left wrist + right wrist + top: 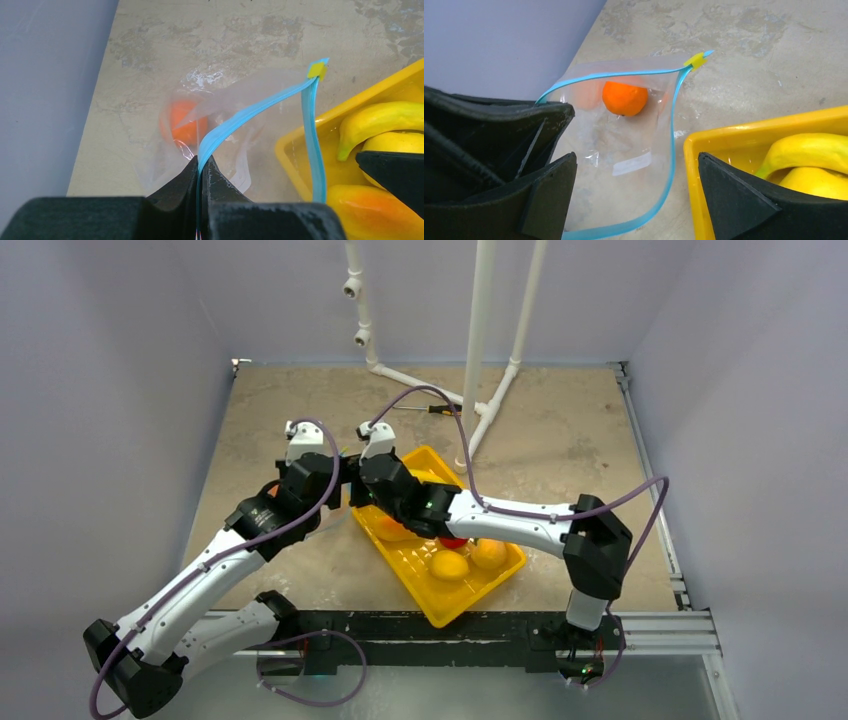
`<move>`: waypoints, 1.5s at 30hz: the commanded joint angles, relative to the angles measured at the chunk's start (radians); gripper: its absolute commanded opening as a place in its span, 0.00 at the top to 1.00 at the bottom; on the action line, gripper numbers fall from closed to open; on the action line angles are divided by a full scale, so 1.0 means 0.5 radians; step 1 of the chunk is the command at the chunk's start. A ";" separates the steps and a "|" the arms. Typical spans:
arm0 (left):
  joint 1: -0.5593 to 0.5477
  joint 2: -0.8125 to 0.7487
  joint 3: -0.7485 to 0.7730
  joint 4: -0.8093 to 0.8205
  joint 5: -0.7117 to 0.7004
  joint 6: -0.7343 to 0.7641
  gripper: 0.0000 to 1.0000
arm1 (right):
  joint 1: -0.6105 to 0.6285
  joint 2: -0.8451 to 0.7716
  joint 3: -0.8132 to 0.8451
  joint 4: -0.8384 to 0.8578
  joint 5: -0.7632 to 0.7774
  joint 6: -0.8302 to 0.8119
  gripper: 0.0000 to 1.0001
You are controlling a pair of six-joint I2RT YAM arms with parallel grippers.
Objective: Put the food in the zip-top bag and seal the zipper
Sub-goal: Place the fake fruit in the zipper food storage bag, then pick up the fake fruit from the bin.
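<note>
While gripper [201, 162] pinches zipper [250, 112], orange [624, 98] seems bagged.

Orange [624, 98] inside gaping zip-top bag [624, 150]

1. Zip-top bag [624, 145]: one, with one teal zipper [672, 125] and one yellow slider [696, 60].
2. Orange [624, 98]: one, inside the bag.
3. Yellow tray [744, 127]: one.
4. Banana [809, 150]: one.
5. Round yellow fruits at the tray's near end: two [449, 565] [488, 553].
6. Red fruit [455, 541]: one, partly hidden.
7. Orange-yellow mango [375, 210]: one.
8. Arms: two, each with one end effector, the left end effector [202, 165] and the right end effector [636, 160].
9. Screwdriver [435, 408]: one, on the counter [560, 440].
</note>
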 commanded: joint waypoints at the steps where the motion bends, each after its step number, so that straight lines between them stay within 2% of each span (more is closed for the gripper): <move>1: -0.013 -0.012 -0.001 0.080 0.003 -0.002 1.00 | 0.005 -0.201 -0.057 0.019 0.123 0.006 0.08; 16: -0.010 -0.004 -0.001 0.084 0.000 0.002 1.00 | -0.025 -0.429 -0.406 -0.134 0.294 0.106 0.09; 22: -0.010 0.005 0.000 0.088 0.005 0.003 1.00 | -0.051 -0.447 -0.501 -0.316 0.429 0.158 0.09; 31: -0.012 0.015 -0.001 0.091 0.024 0.008 1.00 | -0.136 -0.328 -0.549 -0.423 0.508 0.186 0.09; 45: -0.010 0.003 -0.002 0.097 0.036 0.012 1.00 | -0.202 -0.006 -0.358 -0.426 0.565 0.140 0.07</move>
